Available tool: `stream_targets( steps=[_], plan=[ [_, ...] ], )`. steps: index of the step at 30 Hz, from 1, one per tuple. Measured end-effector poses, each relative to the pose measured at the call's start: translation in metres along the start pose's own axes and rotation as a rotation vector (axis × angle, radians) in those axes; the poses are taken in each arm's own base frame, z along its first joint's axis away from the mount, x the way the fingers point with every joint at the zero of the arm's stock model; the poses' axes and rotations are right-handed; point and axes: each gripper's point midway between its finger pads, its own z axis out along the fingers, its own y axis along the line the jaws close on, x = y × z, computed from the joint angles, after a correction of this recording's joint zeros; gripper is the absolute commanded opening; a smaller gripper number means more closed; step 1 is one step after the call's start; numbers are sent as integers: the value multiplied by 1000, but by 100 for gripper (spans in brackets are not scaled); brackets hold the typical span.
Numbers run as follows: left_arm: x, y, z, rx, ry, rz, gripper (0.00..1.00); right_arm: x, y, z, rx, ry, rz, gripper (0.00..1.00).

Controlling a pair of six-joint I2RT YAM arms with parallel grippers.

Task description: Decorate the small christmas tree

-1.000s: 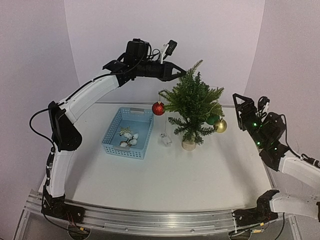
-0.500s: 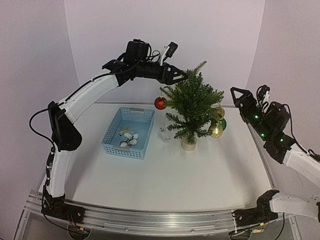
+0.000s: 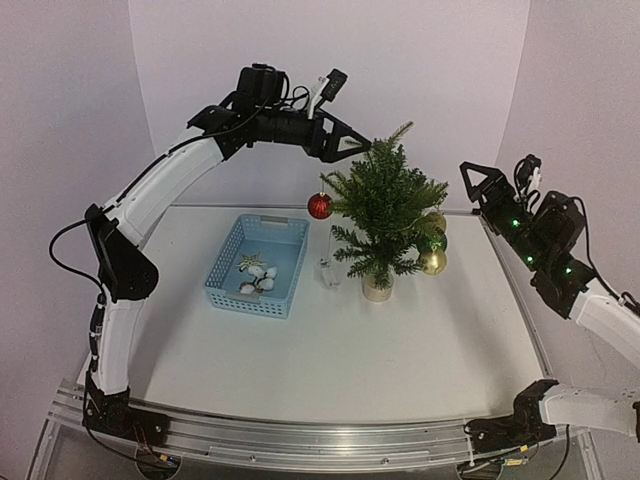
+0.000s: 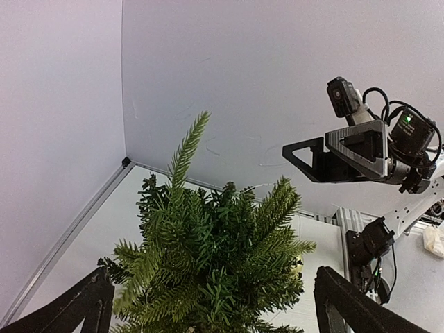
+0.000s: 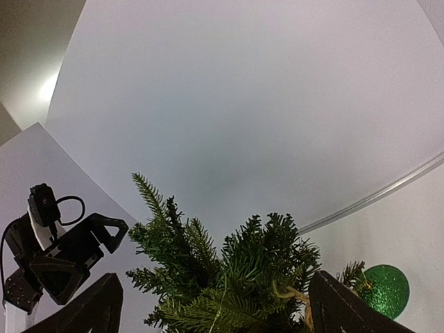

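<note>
- Lifted slightly and drawn back from the treetop since half a second ago: left claw (image 3: 362, 148), spread wide, gripping nothing.
- Behind it, forearm level, arm arched high over the basket (image 3: 225, 285).
- Right claw (image 3: 472, 180) also open and empty, held up right of the tree (image 3: 385, 205), aimed at it.
- Tree upright on the table (image 3: 350, 350), just right of the basket; red ball (image 3: 320, 206) hanging left, gold ball (image 3: 432, 262) right.

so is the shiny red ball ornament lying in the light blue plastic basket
No, the shiny red ball ornament hangs from a branch of the small christmas tree, outside the light blue plastic basket.
</note>
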Motion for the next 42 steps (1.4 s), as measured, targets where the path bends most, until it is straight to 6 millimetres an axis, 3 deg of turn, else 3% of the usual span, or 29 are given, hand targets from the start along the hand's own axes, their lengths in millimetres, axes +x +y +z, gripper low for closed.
stream_targets(
  steps=[7, 12, 14, 16, 19, 20, 22, 27, 30, 33, 36, 42],
  plan=[
    [-19, 1, -32, -19, -14, 43, 100, -7, 8, 3, -9, -10, -48, 94],
    [-31, 22, -74, -94, -16, 47, 98, -11, 10, 2, -2, -8, -90, 94],
    [-30, 41, -99, -154, -8, 28, 86, -11, 9, 1, 8, -6, -108, 94],
    [-17, 62, -124, -224, 23, -27, 70, -12, 7, -1, 19, -7, -122, 94],
    [29, 99, -157, -359, 109, -141, 55, -14, 7, -5, 29, -11, -139, 94],
    [50, 111, -163, -404, 150, -174, 54, -16, 7, -7, 30, -14, -142, 94],
    [112, 128, -169, -473, 276, -253, 53, -18, 8, -9, 32, -19, -146, 94],
    [258, 137, -159, -512, 607, -378, 57, -21, 9, -13, 35, -28, -148, 94],
    [316, 134, -151, -503, 769, -379, 60, -19, 7, -13, 40, -22, -152, 94],
    [361, 130, -146, -494, 907, -349, 58, -17, 5, -13, 50, -11, -155, 94],
    [387, 129, -140, -489, 986, -321, 51, -16, 3, -13, 55, -5, -156, 94],
    [418, 130, -140, -486, 1066, -321, 49, -14, 1, -14, 63, 1, -157, 94]
  ],
)
